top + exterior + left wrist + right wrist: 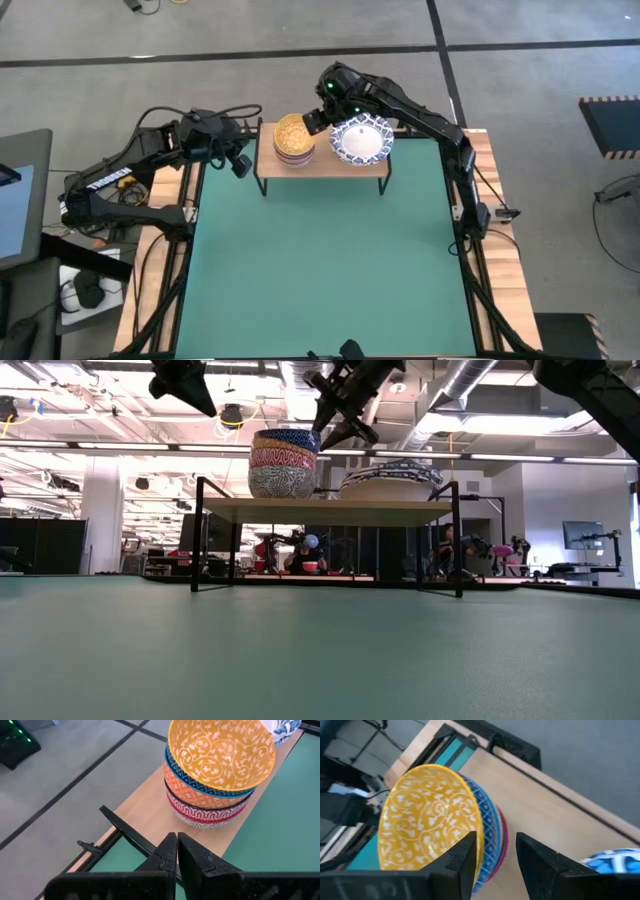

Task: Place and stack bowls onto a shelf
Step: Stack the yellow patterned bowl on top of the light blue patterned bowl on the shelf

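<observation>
Two stacks are sitting on the shelf [320, 166]; the right gripper [318, 118], open and empty, is hovering astride the yellow bowl's rim and should close on it.

The white bowls [286, 730] are cut off by the left wrist view's edge; the yellow bowl [294, 133] partly hides the bowls beneath.

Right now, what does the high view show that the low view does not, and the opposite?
Only the high view shows the golden yellow inside of the top small bowl and the white inside of the large bowl. The low view shows more of the patterned sides of the stacked small bowls and the shelf's black legs. Both show the shelf carrying both piles.
</observation>
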Robot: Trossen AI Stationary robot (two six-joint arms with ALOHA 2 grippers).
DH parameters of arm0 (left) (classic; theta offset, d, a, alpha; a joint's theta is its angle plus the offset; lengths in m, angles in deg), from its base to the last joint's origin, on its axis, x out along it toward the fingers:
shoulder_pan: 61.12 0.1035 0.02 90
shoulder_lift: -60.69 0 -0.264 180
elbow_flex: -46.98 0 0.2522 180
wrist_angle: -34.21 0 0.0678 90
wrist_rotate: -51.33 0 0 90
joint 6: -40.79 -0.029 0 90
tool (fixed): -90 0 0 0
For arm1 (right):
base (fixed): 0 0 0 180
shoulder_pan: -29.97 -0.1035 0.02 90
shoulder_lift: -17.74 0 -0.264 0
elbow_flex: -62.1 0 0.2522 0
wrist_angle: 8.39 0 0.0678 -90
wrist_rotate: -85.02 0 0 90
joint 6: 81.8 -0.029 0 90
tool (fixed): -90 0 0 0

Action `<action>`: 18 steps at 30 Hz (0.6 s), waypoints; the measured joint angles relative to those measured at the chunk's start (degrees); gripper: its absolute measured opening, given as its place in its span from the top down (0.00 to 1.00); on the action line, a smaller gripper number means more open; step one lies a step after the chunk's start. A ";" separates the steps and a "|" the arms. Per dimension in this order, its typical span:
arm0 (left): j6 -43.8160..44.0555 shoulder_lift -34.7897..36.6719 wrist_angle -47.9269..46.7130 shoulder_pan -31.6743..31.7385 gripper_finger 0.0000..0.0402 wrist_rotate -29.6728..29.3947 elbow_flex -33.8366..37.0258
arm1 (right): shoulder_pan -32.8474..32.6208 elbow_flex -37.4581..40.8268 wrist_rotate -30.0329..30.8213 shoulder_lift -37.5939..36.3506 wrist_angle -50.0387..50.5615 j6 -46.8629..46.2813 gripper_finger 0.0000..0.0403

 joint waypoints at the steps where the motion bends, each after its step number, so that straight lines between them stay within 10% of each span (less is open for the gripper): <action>1: 0.00 -0.28 0.00 0.00 1.00 0.00 -0.01 | -0.11 -0.02 0.71 -0.11 0.45 0.33 0.60; 18: 0.46 -1.09 3.47 -0.02 1.00 1.98 0.05 | -3.63 1.40 5.96 -2.12 0.67 4.40 0.61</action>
